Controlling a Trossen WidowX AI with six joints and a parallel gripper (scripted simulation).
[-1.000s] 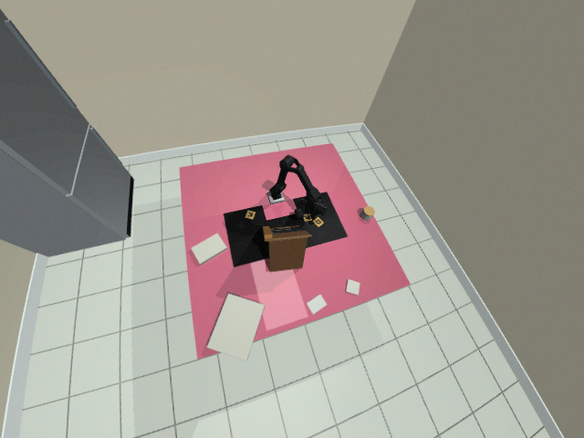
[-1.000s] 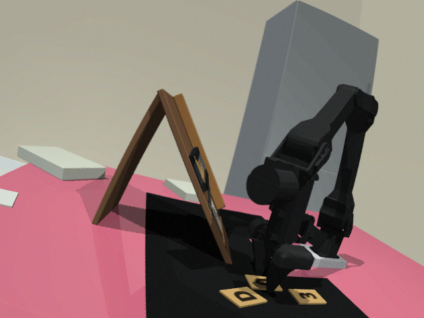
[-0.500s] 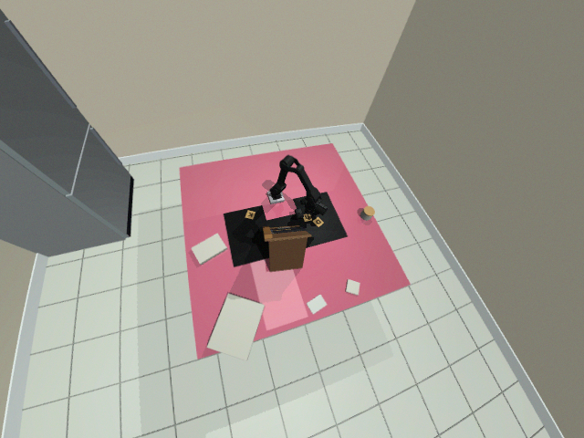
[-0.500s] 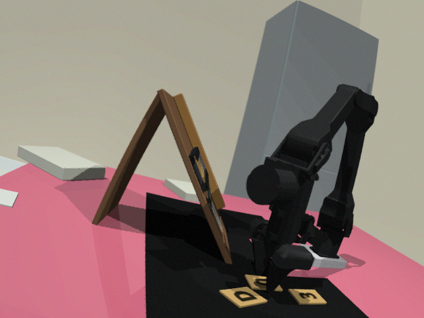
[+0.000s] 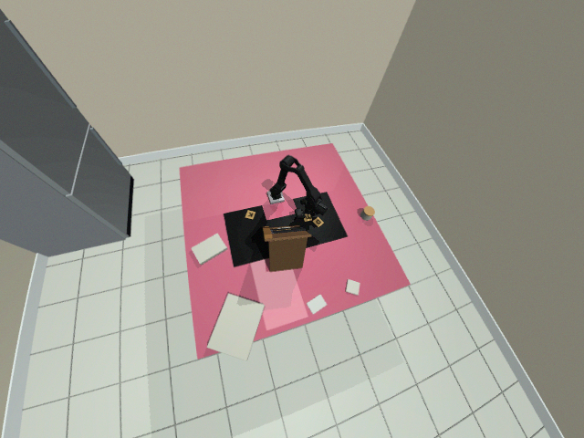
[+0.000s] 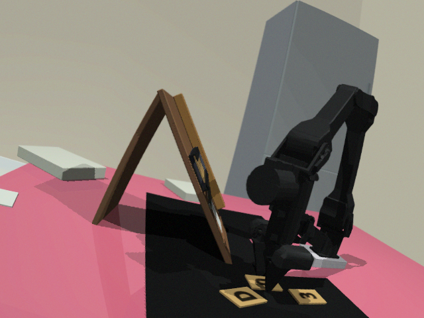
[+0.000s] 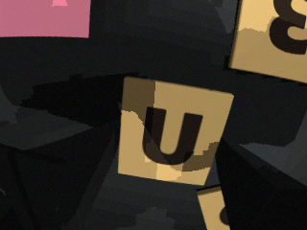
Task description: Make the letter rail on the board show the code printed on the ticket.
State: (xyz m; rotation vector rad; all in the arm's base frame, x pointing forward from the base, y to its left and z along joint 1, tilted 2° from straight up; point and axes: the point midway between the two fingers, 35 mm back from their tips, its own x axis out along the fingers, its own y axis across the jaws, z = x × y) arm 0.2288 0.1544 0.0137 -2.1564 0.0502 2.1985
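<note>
The U tile [image 7: 211,115] [image 6: 252,280] lies on the black mat [image 6: 171,291] [image 5: 332,231]. My gripper [image 7: 169,136] [image 6: 265,283] is low over it, a finger against each side edge. The D tile [image 6: 251,301] [image 5: 318,221] [image 7: 209,206] and the 3 tile [image 6: 317,301] [image 7: 249,48] lie close by. Another tile [image 5: 249,214] lies at the mat's far side, its letter hard to read. The board [image 6: 171,107] [image 5: 286,255] stands like a tent, with the dark rail [image 6: 195,154] on its sloping face. A white ticket [image 6: 216,218] is below the rail, its print unreadable here.
On the pink counter [image 5: 212,188] [image 6: 61,273] lie a pale block [image 5: 209,248], a large pale slab [image 5: 235,326] and two small white pieces [image 5: 317,304] [image 5: 352,286]. A tan-topped round object [image 5: 368,212] stands near the right edge.
</note>
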